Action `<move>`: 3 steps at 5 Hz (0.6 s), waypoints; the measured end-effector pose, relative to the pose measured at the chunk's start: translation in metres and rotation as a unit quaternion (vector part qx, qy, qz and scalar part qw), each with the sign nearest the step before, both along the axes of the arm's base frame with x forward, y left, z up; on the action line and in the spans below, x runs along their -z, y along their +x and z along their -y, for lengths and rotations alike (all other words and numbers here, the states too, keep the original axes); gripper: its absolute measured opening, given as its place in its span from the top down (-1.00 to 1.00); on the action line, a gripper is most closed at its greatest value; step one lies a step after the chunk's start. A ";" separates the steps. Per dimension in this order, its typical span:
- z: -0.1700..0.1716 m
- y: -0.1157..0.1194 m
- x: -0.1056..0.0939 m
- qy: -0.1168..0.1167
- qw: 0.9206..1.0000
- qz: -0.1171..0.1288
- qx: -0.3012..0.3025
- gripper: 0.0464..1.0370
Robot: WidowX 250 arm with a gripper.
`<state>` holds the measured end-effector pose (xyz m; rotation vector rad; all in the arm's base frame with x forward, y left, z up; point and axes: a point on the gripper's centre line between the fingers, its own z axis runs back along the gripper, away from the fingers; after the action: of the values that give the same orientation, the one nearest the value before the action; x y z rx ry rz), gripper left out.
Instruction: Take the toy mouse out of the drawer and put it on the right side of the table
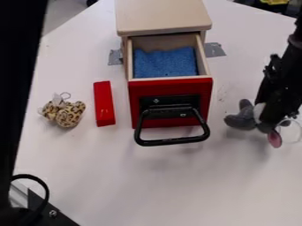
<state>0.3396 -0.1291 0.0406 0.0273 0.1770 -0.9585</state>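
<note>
The gripper (268,121) is clamped on the toy mouse (238,121). Beside it, the open drawer (171,87), handle (172,142) jutting out, stands between the gripper and the red block (103,103); the spotted toy (69,114) lies farther off.

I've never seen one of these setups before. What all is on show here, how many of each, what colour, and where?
Toy mouse: one, grey with white and pink, right side, at the gripper
Drawer: one, red front, pulled open, upper middle
Drawer handle: one, black, on the drawer front
Cabinet: one, pale wood, around the drawer
Sponge-like piece: one, blue, inside the drawer
Block: one, red, left of the drawer
Spotted toy: one, tan and brown, far left
Tape pieces: two, grey, either side of the cabinet
Table: one, white, beneath everything
Cable: one, black, lower left
Robot arm and gripper: one each, black, right edge
</note>
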 end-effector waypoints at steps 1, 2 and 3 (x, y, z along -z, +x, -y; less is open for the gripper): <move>-0.004 0.003 0.003 0.004 1.000 0.003 -0.009 0.28; -0.008 0.002 0.002 0.009 1.000 -0.001 -0.019 -0.35; -0.011 0.000 -0.010 0.008 1.000 0.005 -0.021 -0.88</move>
<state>0.3392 -0.1181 0.0506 0.0430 0.1760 -0.9154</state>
